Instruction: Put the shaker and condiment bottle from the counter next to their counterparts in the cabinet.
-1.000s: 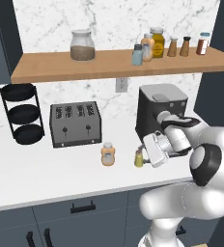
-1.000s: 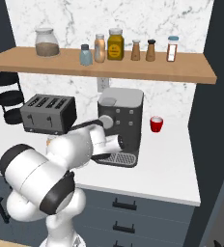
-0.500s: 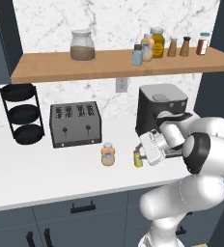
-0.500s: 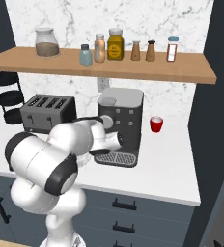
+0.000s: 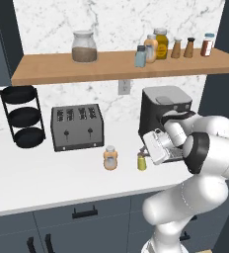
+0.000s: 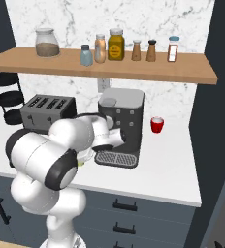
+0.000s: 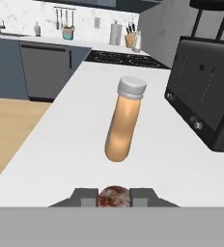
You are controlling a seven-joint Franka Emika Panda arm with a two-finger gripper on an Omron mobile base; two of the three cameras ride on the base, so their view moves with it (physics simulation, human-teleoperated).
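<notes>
Yellow-green shaker (image 5: 142, 162) stands right of centre on the white desk (image 5: 47, 178), clamped between the fingers of the hand (image 5: 145, 154). Orange condiment bottle (image 5: 110, 158) stands just left of it, below the toaster (image 5: 77, 127).

the shaker (image 5: 142, 162) is almost fully in view at the gripper (image 5: 145, 154) from the left, but the hand cam crops it to a sliver at the bottom.

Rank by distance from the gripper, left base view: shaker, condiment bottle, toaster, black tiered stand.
1. shaker, between the jaws of the gripper
2. condiment bottle, just beyond the shaker on the counter
3. toaster, farther back toward the wall
4. black tiered stand, at the far end past the toaster
</notes>
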